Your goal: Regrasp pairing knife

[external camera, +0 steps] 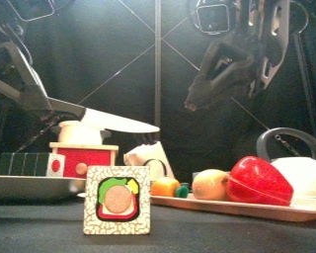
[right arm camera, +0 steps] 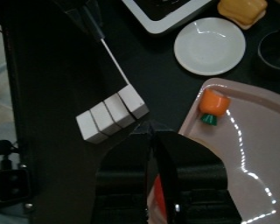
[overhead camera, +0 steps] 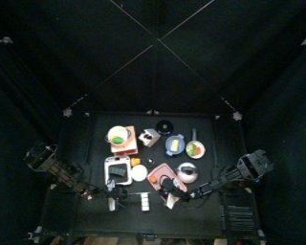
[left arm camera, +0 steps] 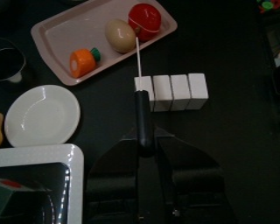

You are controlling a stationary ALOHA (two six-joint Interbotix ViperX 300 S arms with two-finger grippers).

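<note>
The paring knife (left arm camera: 139, 83) has a black handle and a thin white blade. My left gripper (left arm camera: 139, 133) is shut on its handle, and the blade points out over the row of white slices toward the pink tray (left arm camera: 60, 52). In the front view the knife (external camera: 118, 121) hangs level above the table, held from the left. My right gripper (right arm camera: 152, 142) hovers near the white slices (right arm camera: 111, 115) with its jaws together and nothing between them. The blade (right arm camera: 108, 49) lies ahead of it. In the front view the right gripper (external camera: 200, 97) hangs high at the right.
The pink tray (external camera: 240, 209) holds a red pepper (external camera: 260, 181), an onion (external camera: 211, 184) and a carrot (right arm camera: 213, 103). A white plate (left arm camera: 39, 114) lies beside it. The row of white slices shows its patterned end at the front, and a red-and-white box (external camera: 82, 158) stands at the back left.
</note>
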